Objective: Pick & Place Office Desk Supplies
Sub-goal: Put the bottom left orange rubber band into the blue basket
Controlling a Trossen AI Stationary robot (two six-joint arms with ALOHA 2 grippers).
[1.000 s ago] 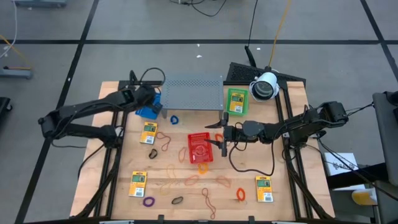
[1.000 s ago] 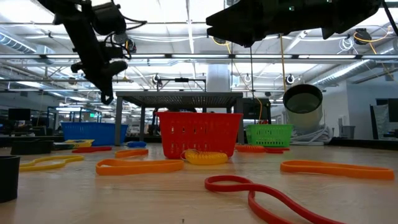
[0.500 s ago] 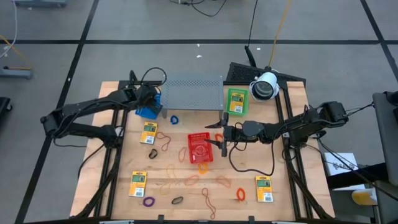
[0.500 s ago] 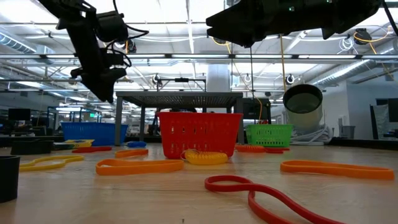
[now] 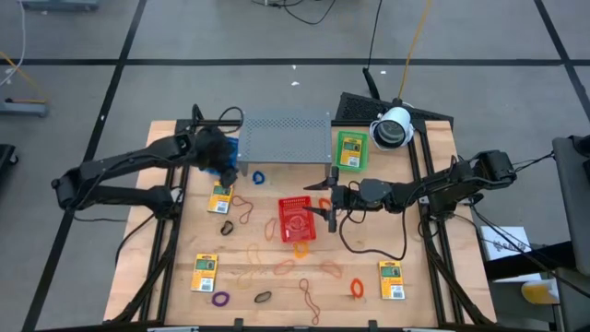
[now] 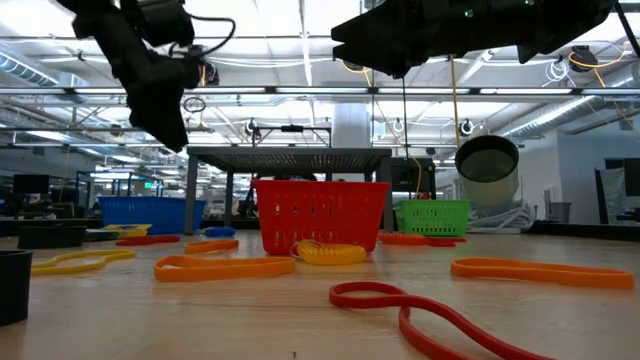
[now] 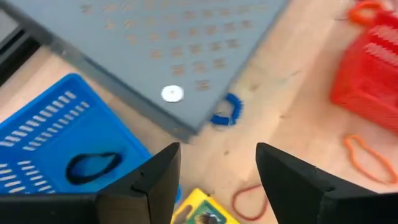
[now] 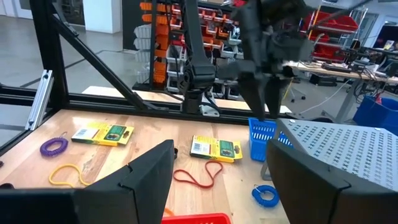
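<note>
My left gripper [image 7: 217, 149] stands open and empty, slanting down above the near right corner of the blue basket [image 5: 219, 159]. A black rubber band [image 7: 93, 167] lies on the floor of that basket [image 7: 43, 149]. Just beyond the fingers lie a blue band [image 7: 227, 113] and a yellow-and-green packet [image 5: 219, 196]. Other packets [image 5: 205, 273] [image 5: 392, 278] and several loose bands [image 5: 356, 288] lie flat on the wood. My right gripper [image 5: 330, 198] waits open and level beside the red basket [image 5: 297, 219].
The grey perforated rack [image 5: 286, 138] stands at the far middle, with the green basket [image 5: 350, 150] to its right. A white round lamp-like object [image 5: 393, 127] sits at the far right. Orange and red bands [image 6: 225, 267] [image 6: 420, 310] lie near the front edge.
My left gripper has swung from over the blue basket toward the table's near edge and a little right, and its wrist has turned. My right arm has kept still.
</note>
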